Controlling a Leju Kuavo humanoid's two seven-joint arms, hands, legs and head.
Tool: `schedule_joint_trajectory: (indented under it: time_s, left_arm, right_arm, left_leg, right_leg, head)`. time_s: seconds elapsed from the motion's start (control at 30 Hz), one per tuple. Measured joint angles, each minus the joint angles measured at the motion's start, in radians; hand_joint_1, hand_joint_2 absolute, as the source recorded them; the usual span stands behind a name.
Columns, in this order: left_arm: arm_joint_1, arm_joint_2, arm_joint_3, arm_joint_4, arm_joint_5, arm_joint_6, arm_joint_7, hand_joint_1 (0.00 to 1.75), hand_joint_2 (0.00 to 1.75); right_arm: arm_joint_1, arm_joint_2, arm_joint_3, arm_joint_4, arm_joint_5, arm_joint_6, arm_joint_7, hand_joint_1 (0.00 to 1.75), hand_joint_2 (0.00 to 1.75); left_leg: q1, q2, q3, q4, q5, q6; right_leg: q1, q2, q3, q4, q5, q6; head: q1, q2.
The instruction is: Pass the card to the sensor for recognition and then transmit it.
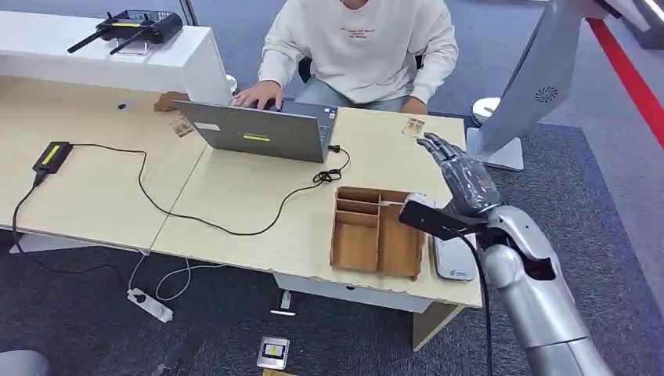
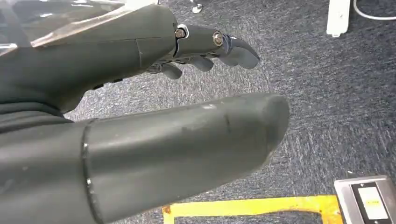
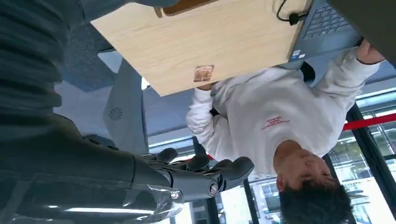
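The left hand (image 2: 140,93) hangs over grey carpet (image 2: 327,93) in its wrist view, thumb and darker fingers apart and holding nothing; a yellow floor marking (image 2: 252,205) and a metal floor box (image 2: 369,200) sit beneath it, the box cut off at the picture's edge.

Far to the left of the right hand, on the pale wooden worktop (image 1: 250,196), a small black device (image 1: 52,156) trails a black cable (image 1: 196,215) toward the grey laptop (image 1: 262,131). A person in a white sweatshirt (image 1: 360,47) sits behind the laptop, with one hand on its keyboard and the head cut off in the head view. Just left of and below the right hand stands a wooden tray (image 1: 376,231) with compartments; what lies inside is hard to make out. A pale flat sensor-like pad (image 1: 454,262) lies beside the tray, partly hidden by the right wrist.

The card (image 1: 413,126) lies flat on the worktop near its far edge, just beyond and left of the right hand (image 1: 462,176), apart from it; its print is too small to read. The right hand hovers above the worktop's corner with its fingers spread and empty. A grey monitor stand (image 1: 540,86) rises beyond it to the right.
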Motion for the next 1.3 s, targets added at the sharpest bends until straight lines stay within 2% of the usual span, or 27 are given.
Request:
schedule_joint_trajectory:
  time_s: [0.23,0.6,0.97,1.3]
  left_arm:
    - [0.0,0.001,0.001,0.0,0.003,-0.01,0.003,0.0,0.0]
    - [0.0,0.002,0.001,0.0,0.005,-0.016,0.003,0.0,0.0]
    - [0.002,0.005,0.002,-0.002,-0.002,-0.012,0.011,0.0,0.0]
    - [0.003,0.005,0.007,-0.004,0.0,-0.016,0.006,0.0,0.0]
  right_arm:
    - [-0.029,0.034,0.019,0.065,-0.007,0.0,-0.009,0.0,1.75]
    - [-0.046,0.047,0.034,0.105,-0.009,0.0,-0.01,0.0,1.75]
    - [-0.047,0.048,0.051,0.124,-0.02,0.057,0.007,0.0,1.75]
    - [-0.061,0.066,0.076,0.166,-0.021,0.069,0.005,0.0,1.75]
  left_leg:
    - [0.0,0.0,0.0,0.0,0.0,0.0]
    - [0.0,0.0,0.0,0.0,0.0,0.0]
    - [0.0,0.0,0.0,0.0,0.0,0.0]
    - [0.0,0.0,0.0,0.0,0.0,0.0]
  right_leg:
    - [0.0,0.0,0.0,0.0,0.0,0.0]
    - [0.0,0.0,0.0,0.0,0.0,0.0]
    - [0.0,0.0,0.0,0.0,0.0,0.0]
    - [0.0,0.0,0.0,0.0,0.0,0.0]
  head:
    - [0.0,0.0]
    - [0.0,0.0]
    - [0.0,0.0]
    - [0.0,0.0]
